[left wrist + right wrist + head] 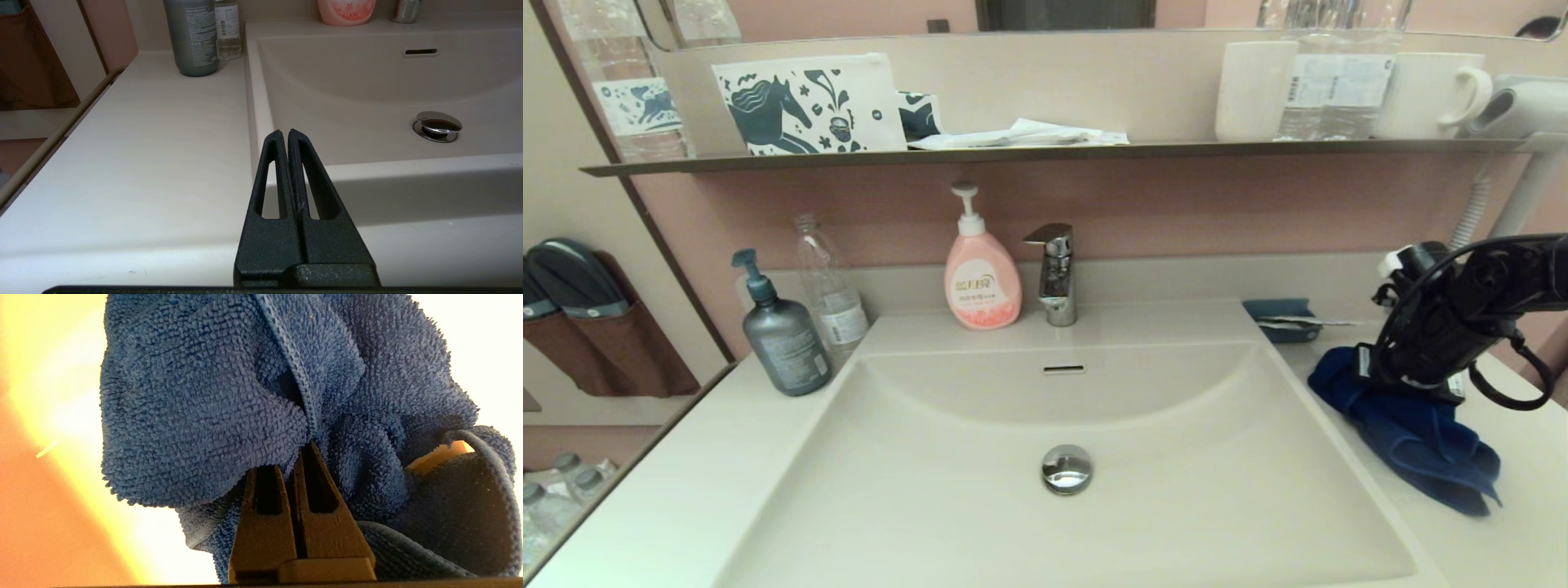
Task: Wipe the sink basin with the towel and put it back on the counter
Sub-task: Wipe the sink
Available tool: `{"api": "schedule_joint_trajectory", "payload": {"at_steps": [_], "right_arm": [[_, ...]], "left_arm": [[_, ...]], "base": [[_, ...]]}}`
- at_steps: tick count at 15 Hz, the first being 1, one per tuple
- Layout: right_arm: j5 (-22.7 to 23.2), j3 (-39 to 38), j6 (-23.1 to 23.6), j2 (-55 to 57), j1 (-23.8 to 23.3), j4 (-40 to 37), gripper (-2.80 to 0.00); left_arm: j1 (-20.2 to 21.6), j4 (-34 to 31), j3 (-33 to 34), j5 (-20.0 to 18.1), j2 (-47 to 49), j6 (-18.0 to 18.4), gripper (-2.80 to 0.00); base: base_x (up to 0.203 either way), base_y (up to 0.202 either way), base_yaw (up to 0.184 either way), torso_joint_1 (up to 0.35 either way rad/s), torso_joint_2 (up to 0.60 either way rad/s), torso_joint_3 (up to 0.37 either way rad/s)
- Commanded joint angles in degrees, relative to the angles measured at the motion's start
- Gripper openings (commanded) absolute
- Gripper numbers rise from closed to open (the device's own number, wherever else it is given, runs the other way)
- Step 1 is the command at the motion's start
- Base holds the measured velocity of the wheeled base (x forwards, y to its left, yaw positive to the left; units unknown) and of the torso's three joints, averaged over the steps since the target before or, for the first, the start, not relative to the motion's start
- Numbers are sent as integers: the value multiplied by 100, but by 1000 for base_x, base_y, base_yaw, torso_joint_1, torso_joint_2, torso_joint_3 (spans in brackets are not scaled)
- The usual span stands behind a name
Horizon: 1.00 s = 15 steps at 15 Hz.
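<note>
Counter (686, 490): one towel (1413, 433) pinched in right claw (300, 457), three bottles

Towel (1413, 433): we see it dark blue, bunched — right of our sink basin (980, 490).
Basin: cream-white, bare — drain plug (1066, 469) central.

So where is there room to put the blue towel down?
Bare counter stretches left of the sink basin, in front of the grey pump bottle. The right side is crowded: right gripper holding the towel, teal tray behind.
</note>
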<state>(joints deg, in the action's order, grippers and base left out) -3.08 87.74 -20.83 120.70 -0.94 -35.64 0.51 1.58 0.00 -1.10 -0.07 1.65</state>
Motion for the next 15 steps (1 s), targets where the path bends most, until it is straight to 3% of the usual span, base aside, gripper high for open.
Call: {"api": "schedule_joint_trajectory", "payload": {"at_steps": [1,4,9,11,15], "right_arm": [[12,-129,-108,-98,415,-663,-280],[6,-874,-51,-407,527,-859,-280],[-37,-2318,604,-1243,282,-878,-280],[-120,-2720,877,-1575,-7,-868,-280],[-167,-2742,1452,-1855,-944,-845,-280]], "left_arm": [[2,6,0,4,7,2,-280],[2,2,0,4,7,2,-280],[2,9,0,2,7,2,-280],[2,9,0,4,7,2,-280],[2,1,0,4,7,2,-280]], "base": [[0,0,0,0,0,0],[0,0,0,0,0,0],[0,0,0,0,0,0],[0,0,0,0,0,0],[0,0,0,0,0,0]]}}
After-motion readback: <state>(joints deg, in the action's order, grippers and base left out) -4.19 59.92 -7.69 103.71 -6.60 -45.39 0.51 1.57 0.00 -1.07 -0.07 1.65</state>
